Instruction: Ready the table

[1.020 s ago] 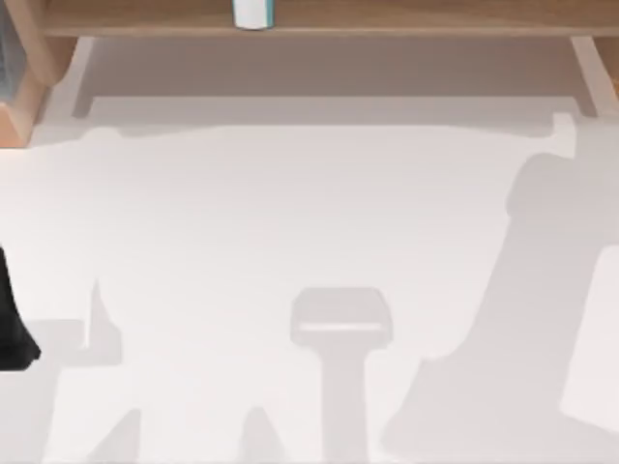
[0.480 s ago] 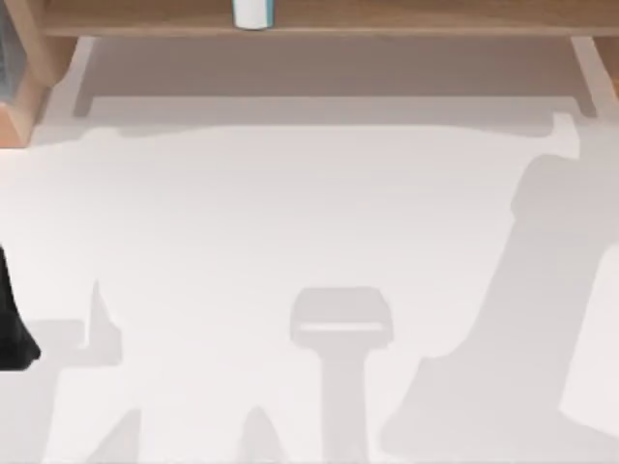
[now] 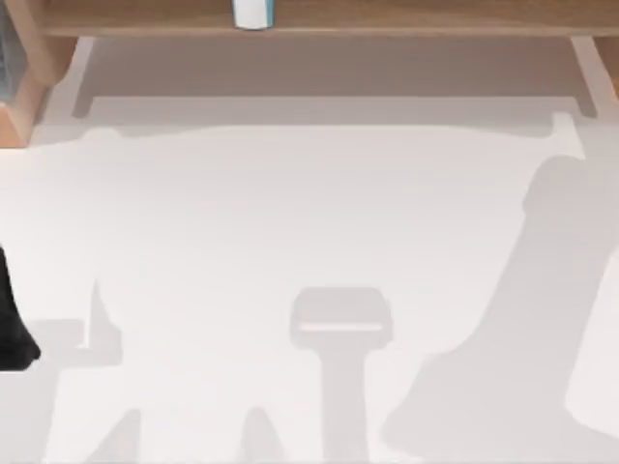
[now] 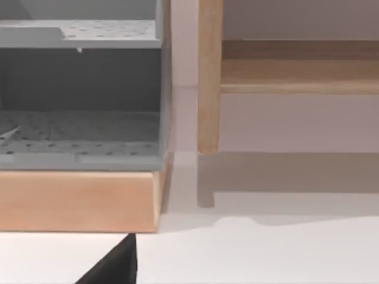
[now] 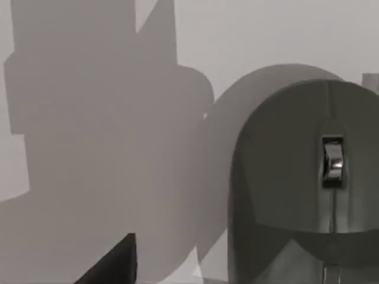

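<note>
The table (image 3: 290, 213) is a wide, plain white top crossed by grey shadows. At the top view's left edge, low over the table, sits the black bulk of my left arm (image 3: 12, 319). A black corner of my left gripper (image 4: 115, 266) faces a rack and shelf at the table's back left. A black corner of my right gripper (image 5: 115, 266) hangs over the white table (image 5: 266, 35), beside a grey computer mouse (image 5: 308, 177) with a silver scroll wheel. Nothing is seen held by either gripper.
A wooden shelf (image 3: 387, 19) runs along the back edge with a white and teal cup (image 3: 253, 14) on it. At the back left, a grey perforated rack (image 4: 77, 118) sits on a wooden base (image 4: 77, 201) beside a wooden post (image 4: 208, 77).
The large shadow at the top view's right has slid to the right. My left arm has not moved.
</note>
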You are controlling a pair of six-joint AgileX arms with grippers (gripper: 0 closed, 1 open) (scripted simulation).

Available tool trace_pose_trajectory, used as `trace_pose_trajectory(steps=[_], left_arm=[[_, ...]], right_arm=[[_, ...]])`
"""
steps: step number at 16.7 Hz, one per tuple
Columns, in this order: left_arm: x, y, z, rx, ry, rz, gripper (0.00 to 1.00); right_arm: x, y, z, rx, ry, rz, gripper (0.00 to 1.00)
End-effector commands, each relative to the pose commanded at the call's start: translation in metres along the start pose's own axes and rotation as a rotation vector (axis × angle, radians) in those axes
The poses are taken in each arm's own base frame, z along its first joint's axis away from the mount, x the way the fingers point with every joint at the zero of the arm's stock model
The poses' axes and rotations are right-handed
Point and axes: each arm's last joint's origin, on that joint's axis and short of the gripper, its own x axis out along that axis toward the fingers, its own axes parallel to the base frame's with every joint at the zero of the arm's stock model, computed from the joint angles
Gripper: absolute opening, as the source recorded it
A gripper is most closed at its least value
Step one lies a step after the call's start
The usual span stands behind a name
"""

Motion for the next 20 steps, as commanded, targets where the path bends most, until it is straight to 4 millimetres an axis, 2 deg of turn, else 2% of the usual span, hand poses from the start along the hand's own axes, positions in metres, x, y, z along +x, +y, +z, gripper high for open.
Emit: trace_pose_trajectory(steps=[2, 6, 19, 20], left_arm=[[0.0, 0.0, 0.0, 0.0, 0.0, 0.0, 1.0], [0.0, 0.0, 0.0, 0.0, 0.0, 0.0, 1.0], [0.0, 0.0, 0.0, 0.0, 0.0, 0.0, 1.0], [0.0, 0.0, 0.0, 0.0, 0.0, 0.0, 1.0]], right_arm=[[0.0077, -0.0002, 0.0, 0.001, 0.008, 0.005, 1.0], [0.0077, -0.0002, 0.0, 0.001, 0.008, 0.005, 1.0], [0.0077, -0.0002, 0.0, 0.001, 0.008, 0.005, 0.02], [0.0077, -0.0002, 0.0, 0.001, 0.008, 0.005, 0.0]])
